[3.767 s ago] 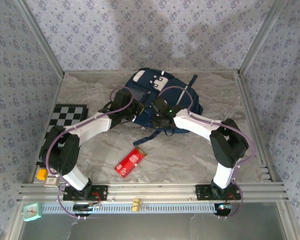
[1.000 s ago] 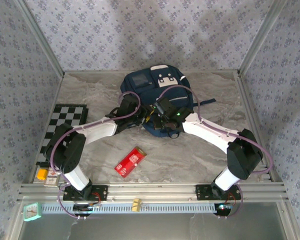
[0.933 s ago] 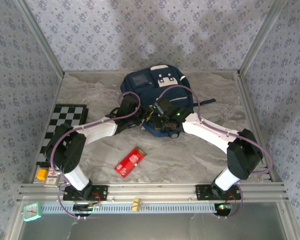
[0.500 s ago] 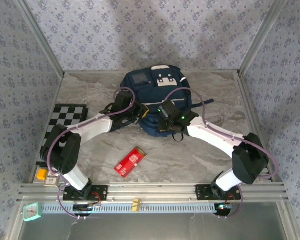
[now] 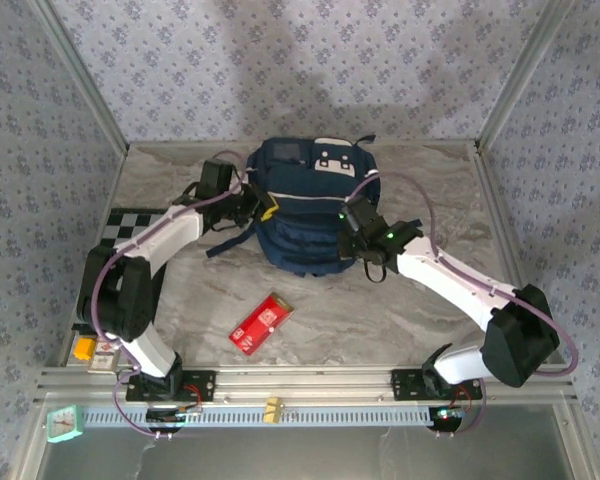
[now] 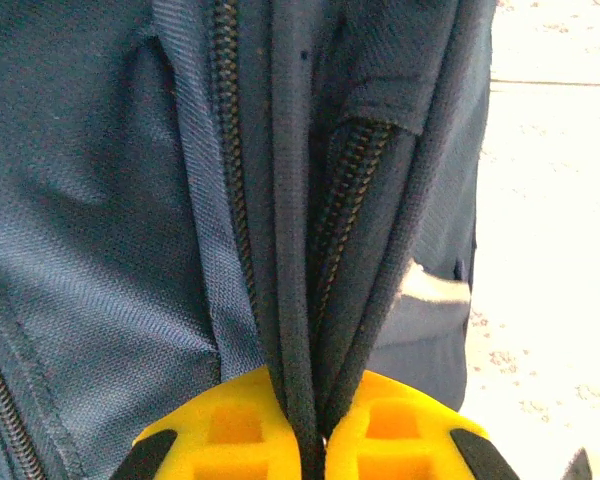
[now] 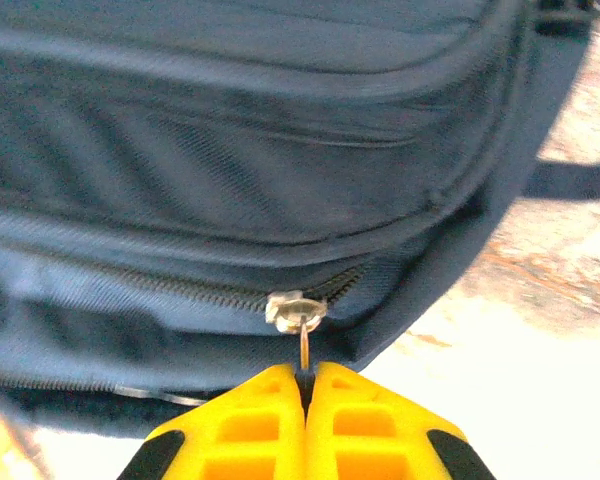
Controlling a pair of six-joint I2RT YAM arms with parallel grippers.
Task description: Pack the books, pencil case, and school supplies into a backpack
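left gripper [image 6: 311, 425] pinched tight on a seam fold of the backpack [image 5: 302, 225], which sits toward the back of the table [image 5: 180, 290]. right gripper [image 7: 306, 385] clamped on the zipper pull [image 7: 302, 325]. red packet [image 5: 261, 323] lies loose near the front edge.

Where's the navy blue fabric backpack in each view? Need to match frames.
Top external: navy blue fabric backpack at the far centre of the marbled tabletop.
Left wrist: backpack across left and middle, a fold pinched by the left gripper.
Right wrist: backpack across the upper frame, its metal zipper pull in the right gripper.
Shared landmark: the marbled tabletop, at right and lower right.
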